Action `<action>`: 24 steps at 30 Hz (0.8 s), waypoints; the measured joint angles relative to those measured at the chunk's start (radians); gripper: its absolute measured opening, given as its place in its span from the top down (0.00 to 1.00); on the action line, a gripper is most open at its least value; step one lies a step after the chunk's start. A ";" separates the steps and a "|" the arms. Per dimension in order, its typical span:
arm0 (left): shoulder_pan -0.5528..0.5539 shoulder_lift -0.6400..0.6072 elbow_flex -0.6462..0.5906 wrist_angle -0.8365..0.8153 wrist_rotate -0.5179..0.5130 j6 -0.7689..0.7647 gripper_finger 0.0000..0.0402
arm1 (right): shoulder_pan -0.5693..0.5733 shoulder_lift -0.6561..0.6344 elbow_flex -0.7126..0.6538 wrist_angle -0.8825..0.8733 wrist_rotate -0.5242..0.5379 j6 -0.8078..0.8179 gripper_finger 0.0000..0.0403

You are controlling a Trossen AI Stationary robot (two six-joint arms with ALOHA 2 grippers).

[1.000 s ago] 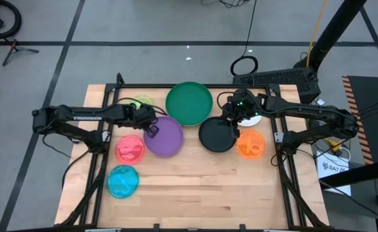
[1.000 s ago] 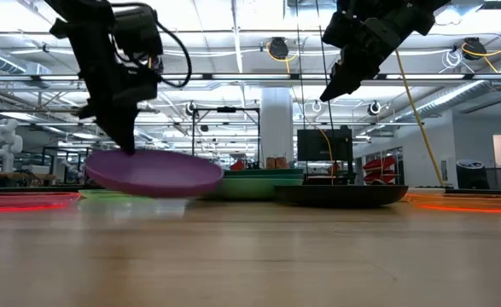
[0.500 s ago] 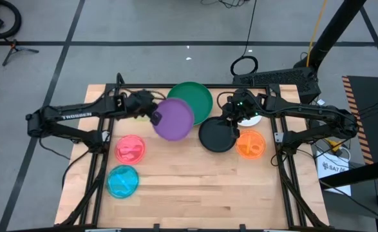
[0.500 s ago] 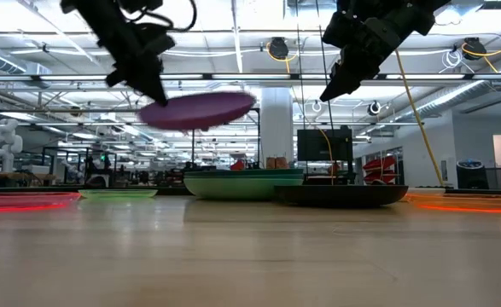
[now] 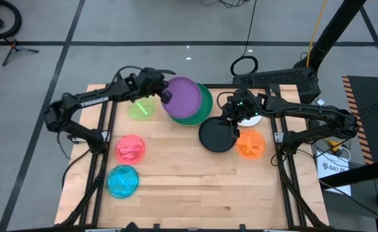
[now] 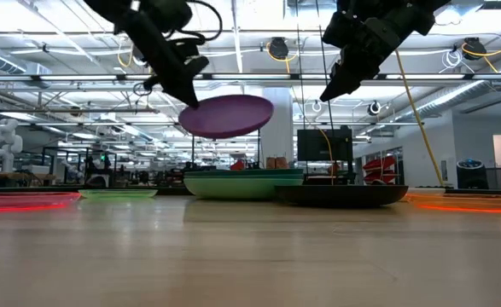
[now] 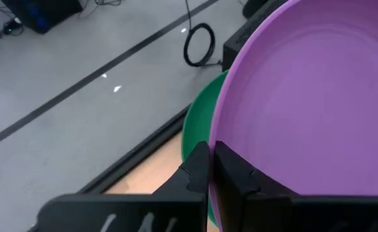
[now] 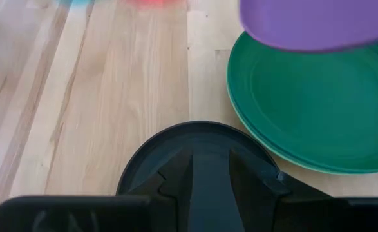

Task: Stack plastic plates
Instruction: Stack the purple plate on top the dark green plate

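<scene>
- My left tool (image 5: 165, 96) pinches the rim of the purple plate (image 5: 183, 99). Its two fingers (image 7: 201, 171) are pressed together on the thin edge.
- The purple plate is up in the air, right over the big green plate (image 5: 203, 111). It does not touch it. In the low view it hangs a little tilted.
- The green plate sits at the back of the desk (image 5: 195, 180), in the middle.
- My right tool (image 5: 234, 125) waits above the black plate (image 5: 216, 136), just beside the green one. Its fingers look spread a bit, and I see nothing between them.
- The small plates lie apart on the desk: a yellow-green plate (image 5: 139, 108) at the back left, a pink plate (image 5: 131, 149) and a blue plate (image 5: 122, 180) on the left, and an orange plate (image 5: 251, 144) on the right. A bit of a white plate (image 5: 253, 120) peeks out under the right arm.
- I think these plates are light and stiff. One pinch on the rim lifts the whole purple plate and it does not bend.
- The plastic looks smooth, so I guess it can slip or swing in a small pinch.
- The rim is the only good place to grab, since the plates lie flat.
- I think a plate this light may slide or bounce if I drop it from high, so it should go low over the green plate first.
</scene>
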 joint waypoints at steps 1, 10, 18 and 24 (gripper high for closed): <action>0.006 0.023 0.014 -0.001 0.002 0.008 0.98 | 0.000 0.000 0.000 -0.003 0.000 -0.001 0.77; 0.049 0.179 0.059 0.003 0.028 0.022 0.98 | 0.000 0.000 0.000 -0.021 0.000 -0.002 0.77; 0.050 0.224 0.059 0.070 0.038 0.000 0.94 | 0.000 0.000 0.000 -0.021 0.000 -0.002 0.77; 0.050 0.245 0.059 0.091 0.038 -0.006 0.93 | 0.000 0.000 0.000 -0.021 0.000 -0.002 0.77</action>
